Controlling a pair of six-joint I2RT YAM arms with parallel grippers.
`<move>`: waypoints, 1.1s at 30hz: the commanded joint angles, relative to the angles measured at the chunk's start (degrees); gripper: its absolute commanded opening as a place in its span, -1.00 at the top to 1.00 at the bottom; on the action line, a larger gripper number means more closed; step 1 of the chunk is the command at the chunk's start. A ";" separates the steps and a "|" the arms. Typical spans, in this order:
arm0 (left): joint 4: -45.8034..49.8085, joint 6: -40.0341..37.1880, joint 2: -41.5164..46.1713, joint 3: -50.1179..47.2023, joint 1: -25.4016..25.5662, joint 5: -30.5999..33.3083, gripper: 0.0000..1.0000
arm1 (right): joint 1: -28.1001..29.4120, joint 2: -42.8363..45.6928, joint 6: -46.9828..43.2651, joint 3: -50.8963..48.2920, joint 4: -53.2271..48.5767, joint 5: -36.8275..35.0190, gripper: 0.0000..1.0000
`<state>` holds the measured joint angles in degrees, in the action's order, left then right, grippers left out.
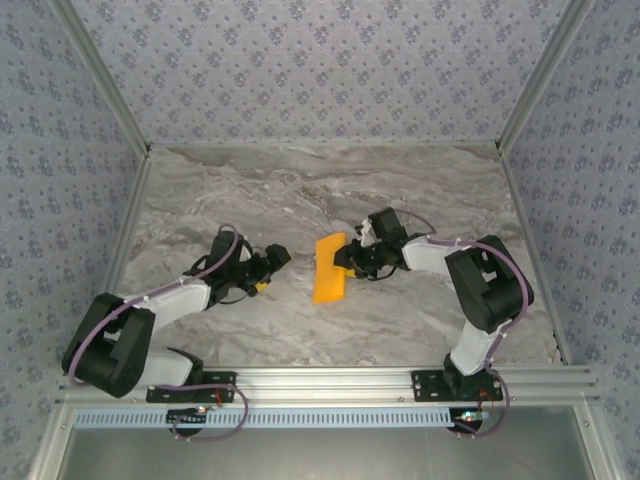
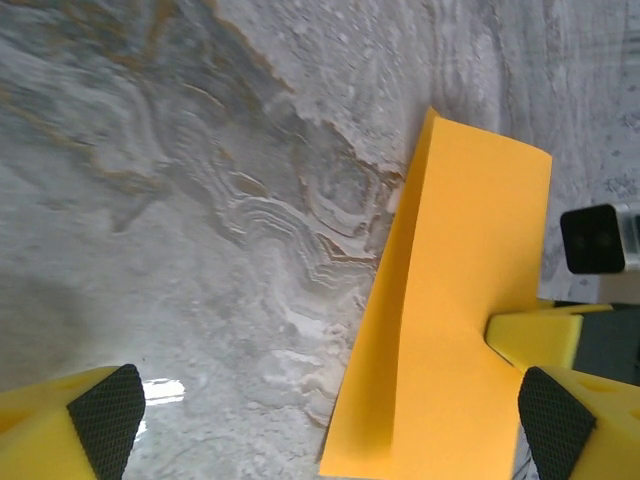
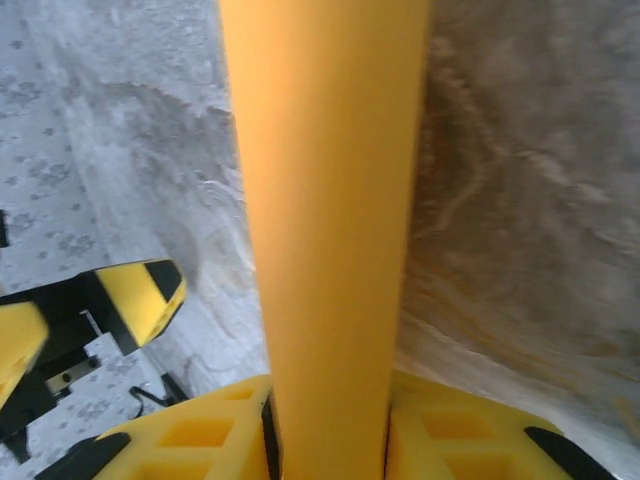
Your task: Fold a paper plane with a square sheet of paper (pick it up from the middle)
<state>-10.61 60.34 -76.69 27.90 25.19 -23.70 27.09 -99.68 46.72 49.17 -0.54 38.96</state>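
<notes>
Right gripper (image 1: 347, 262) opening around folded orange paper (image 1: 328, 270), left gripper (image 1: 275, 268) agape beside it

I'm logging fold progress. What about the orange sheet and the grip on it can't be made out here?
- Whether the right gripper pinches the square sheet of paper: too small in the top view; in the right wrist view the paper covers the gap between the fingers.
- The sheet's creases: blurred in the right wrist view.
- One near corner: cut off by the left wrist view's bottom edge.
</notes>
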 commanded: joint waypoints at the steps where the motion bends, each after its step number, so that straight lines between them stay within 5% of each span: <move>1: -3.26 0.75 -1.58 1.94 1.50 -1.52 -0.94 | 0.11 0.07 -6.28 2.63 -10.22 -5.15 0.26; 13: -6.86 -0.82 -5.67 6.05 8.43 1.18 -0.75 | 2.34 3.22 -10.19 7.14 -24.33 -19.79 -0.22; 33: -3.01 -2.40 -14.10 14.64 14.21 4.34 -0.37 | 3.96 1.47 -3.22 5.43 -24.67 -27.78 -0.15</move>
<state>-13.63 59.37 -90.15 41.10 38.70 -20.80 30.63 -96.90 41.04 55.33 -24.62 12.80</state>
